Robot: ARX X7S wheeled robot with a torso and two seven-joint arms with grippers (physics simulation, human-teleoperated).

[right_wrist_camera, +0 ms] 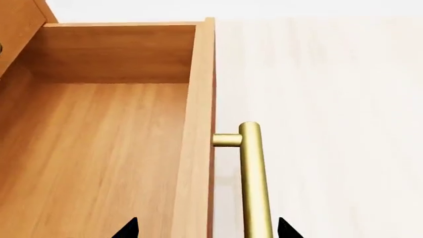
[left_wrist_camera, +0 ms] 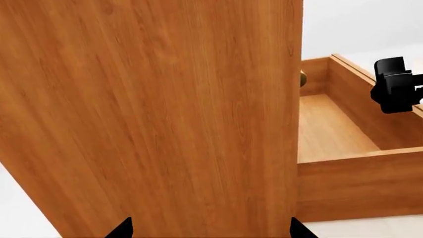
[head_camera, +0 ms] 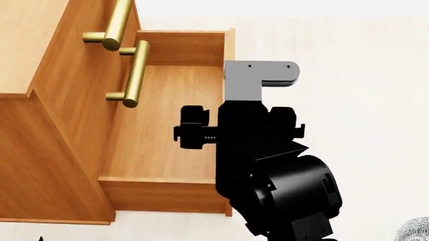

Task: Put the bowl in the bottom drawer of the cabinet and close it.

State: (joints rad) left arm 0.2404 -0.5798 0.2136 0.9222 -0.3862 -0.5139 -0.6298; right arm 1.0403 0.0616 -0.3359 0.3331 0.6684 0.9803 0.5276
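The cabinet stands at the left, and its bottom drawer is pulled out and empty. My right arm hangs over the drawer's front panel. In the right wrist view my right gripper is open, its fingertips straddling the front panel and the brass handle without touching them. My left gripper is open, facing the cabinet's plain side with nothing between its fingers. Only a speckled rim of the bowl shows at the head view's lower right corner, far from both grippers.
Brass handles of the two upper drawers jut out over the open drawer. In the left wrist view the drawer's inside and part of the right arm show. A pale floor lies to the right.
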